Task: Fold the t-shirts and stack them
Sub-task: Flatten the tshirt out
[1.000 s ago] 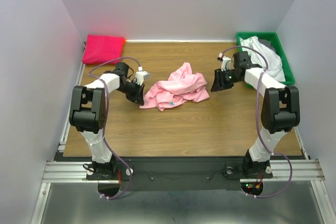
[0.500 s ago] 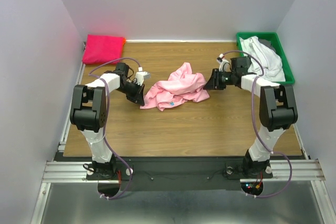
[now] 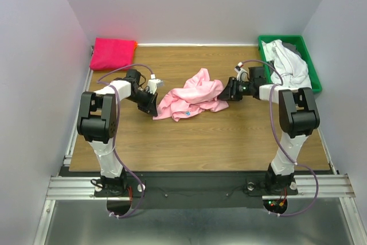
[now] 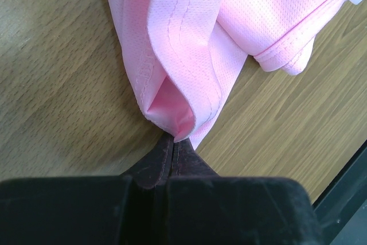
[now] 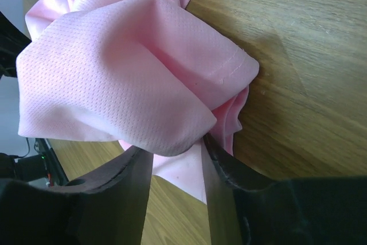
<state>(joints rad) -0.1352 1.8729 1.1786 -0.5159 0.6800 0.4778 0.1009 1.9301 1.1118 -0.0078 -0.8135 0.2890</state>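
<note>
In the middle of the table, the light pink t-shirt (image 3: 192,98) lies crumpled, not folded. Long axis runs roughly left to right, left end a bit nearer the arms, right end a bit farther. One bunched-up hump sticks out toward the far wall, about mid-length. Small blue mark on the near fold, too small to read.

Left gripper (image 3: 152,102) is at the shirt's left end, low on the wood. In the left wrist view the jaws are pressed fully together with a hemmed corner of the pink cloth pinched at the very tips. The cloth fans away from there, stitching lines showing.

Right gripper (image 3: 229,91) is at the shirt's right end, pointing left into the cloth. In the right wrist view the two fingers (image 5: 135,187) stand part-way apart with a fold of pink cloth lying in the gap and draped over them. Can't tell whether they press on it. A hemmed edge of the shirt rests on the wood just beside the right finger.

So both arms face each other across the shirt, one at each end of its long axis.

Farther out: a folded hot pink t-shirt (image 3: 112,53) sits in the far left corner, orange edge at its right side, well apart from the pink one. A green bin (image 3: 314,78) sits at the far right, holding a heaped white t-shirt (image 3: 289,61) with a bit of grey cloth (image 3: 290,42) behind it. The table (image 3: 189,142) is wood-grain.
</note>
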